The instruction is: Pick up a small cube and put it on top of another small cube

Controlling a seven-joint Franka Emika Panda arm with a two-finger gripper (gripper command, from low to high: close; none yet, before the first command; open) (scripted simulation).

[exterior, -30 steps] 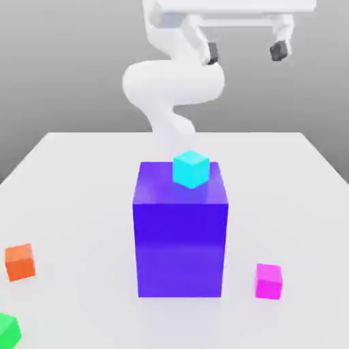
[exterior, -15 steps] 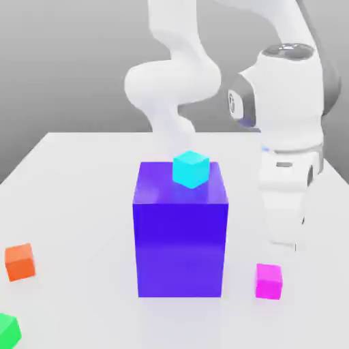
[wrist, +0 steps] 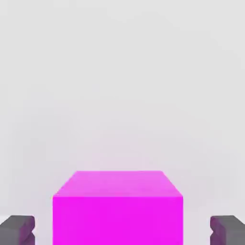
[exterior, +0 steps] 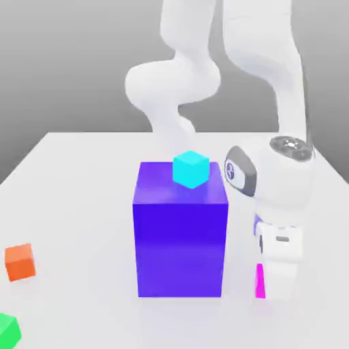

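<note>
Magenta showed bright between the tool's tips: the small magenta cube [wrist: 117,210] sat on the white tabletop [exterior: 82,204], just off the exterior view's right of the big blue-violet block [exterior: 180,238]. In that view only a sliver of it showed beside the lowered white hand. The two-finger gripper [wrist: 122,229] was down around the cube, one dark grey finger [wrist: 16,229] on each side. A strip of bare table showed between each finger and the cube's face, so the jaws stood apart and had hold of nothing yet.

The step in hand looked like the grasp itself: the descent was done, the closing not finished. The next move called for bringing the fingers in squarely on the two opposite faces, then lifting straight up so the cube would not scrape the block beside it.

Which cube was to receive it could not be told for certain. The small cyan cube [exterior: 190,169] on top of the block would need a high carry and a careful, centred release. The small orange cube [exterior: 20,262] lay well apart on the table, at the exterior view's left.
</note>
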